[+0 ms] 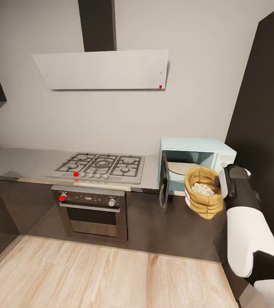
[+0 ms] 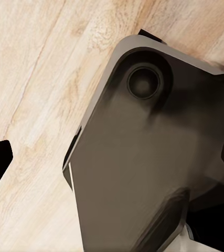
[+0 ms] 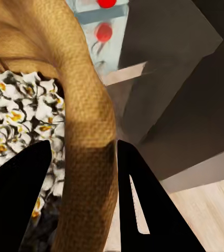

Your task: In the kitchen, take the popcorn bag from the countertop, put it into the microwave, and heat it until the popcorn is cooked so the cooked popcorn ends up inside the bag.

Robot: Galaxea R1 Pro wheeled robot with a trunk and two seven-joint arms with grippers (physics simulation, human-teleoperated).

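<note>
One pincer (image 1: 219,185), the right, clamps the bag (image 1: 204,191) rim, held at the open microwave (image 1: 195,159) mouth | left: empty | step: loading | next: push inside, release, shut door (image 1: 164,185).

Microwave (image 1: 197,159) on countertop (image 1: 17,162), right of stove (image 1: 100,166) (oven (image 1: 92,209) beneath). Popcorn bag (image 1: 203,191) before microwave's open door (image 1: 164,185), popcorn (image 1: 203,188) inside.

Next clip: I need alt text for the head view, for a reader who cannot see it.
The right gripper holds the popcorn bag, full of white popcorn, in front of the open pale blue microwave on the grey countertop. To the left are a gas hob above a steel oven, a range hood above, and wood flooring below.
</note>
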